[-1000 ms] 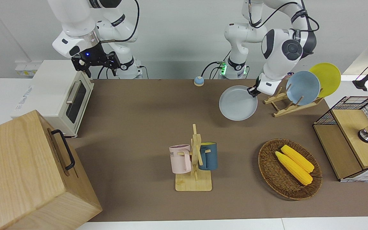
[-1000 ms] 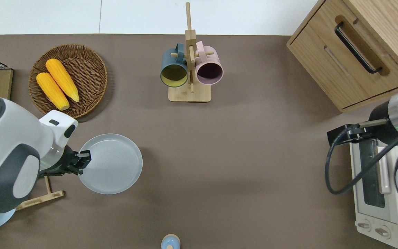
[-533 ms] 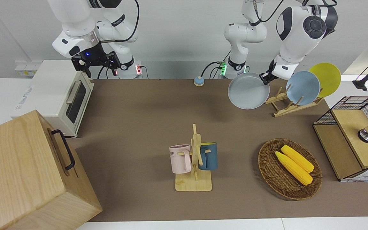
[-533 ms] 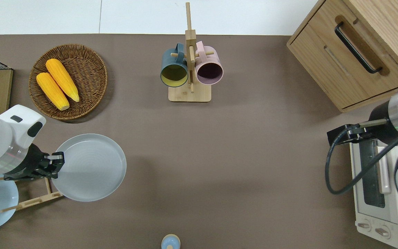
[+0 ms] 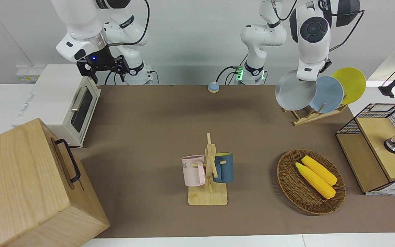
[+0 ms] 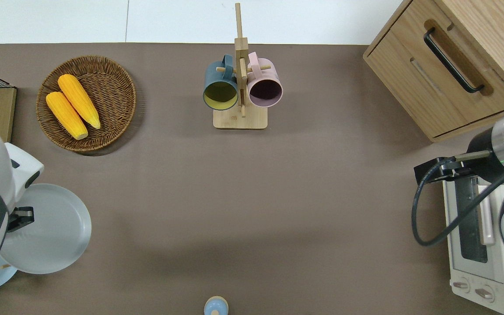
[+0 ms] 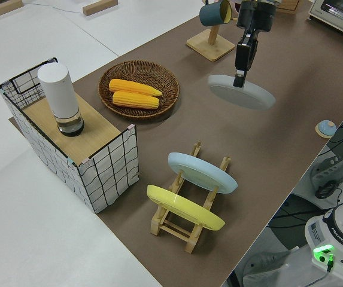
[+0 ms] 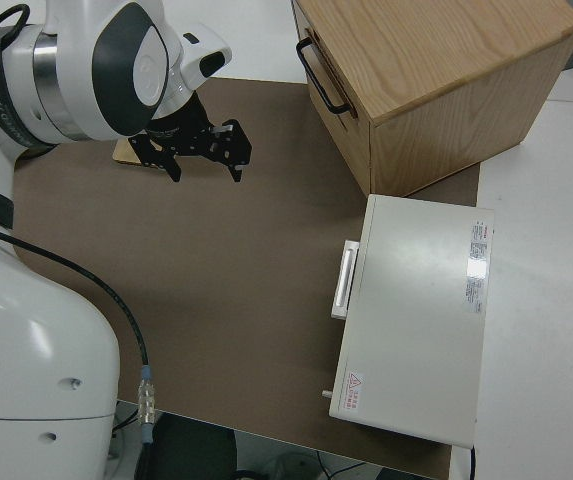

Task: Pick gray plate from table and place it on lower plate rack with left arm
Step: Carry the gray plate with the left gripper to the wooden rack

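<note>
Overhead view shows the left gripper [image 6: 23,215] clamped on the rim of the gray plate [image 6: 53,229], lifted clear of the table [image 6: 252,197] over the rack [image 5: 315,113]. Pickup is done; slotting it beside the blue plate [image 5: 329,94] remains. The right arm is parked, its jaws apart.

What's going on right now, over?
Left claw shut on gray plate, airborne near plate rack. Right arm parked. Light-blue plate occupies neighbouring slot.
</note>
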Action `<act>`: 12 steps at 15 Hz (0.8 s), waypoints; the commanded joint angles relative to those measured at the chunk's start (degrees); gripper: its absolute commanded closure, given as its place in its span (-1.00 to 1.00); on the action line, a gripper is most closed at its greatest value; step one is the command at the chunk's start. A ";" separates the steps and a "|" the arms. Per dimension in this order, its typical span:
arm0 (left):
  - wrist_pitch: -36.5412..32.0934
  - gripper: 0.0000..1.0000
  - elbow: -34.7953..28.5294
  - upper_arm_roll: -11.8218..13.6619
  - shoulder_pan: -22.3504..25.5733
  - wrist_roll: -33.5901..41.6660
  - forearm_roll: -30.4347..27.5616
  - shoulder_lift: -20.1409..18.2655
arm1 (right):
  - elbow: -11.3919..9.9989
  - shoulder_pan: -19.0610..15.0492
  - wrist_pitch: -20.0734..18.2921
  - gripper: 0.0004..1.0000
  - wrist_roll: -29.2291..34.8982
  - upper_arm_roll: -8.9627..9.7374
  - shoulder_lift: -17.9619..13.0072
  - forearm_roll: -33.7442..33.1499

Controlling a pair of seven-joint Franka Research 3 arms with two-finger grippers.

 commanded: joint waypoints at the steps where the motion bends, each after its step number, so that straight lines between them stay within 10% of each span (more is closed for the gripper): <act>1: 0.60 1.00 -5.04 0.66 0.68 0.64 4.57 -4.71 | 0.41 -1.32 -0.62 -0.97 0.68 1.21 -0.12 -0.28; 12: 7.36 1.00 -15.76 0.84 2.26 -7.08 16.36 -4.81 | 0.41 -1.32 -0.62 -0.97 0.68 1.13 -0.12 -0.28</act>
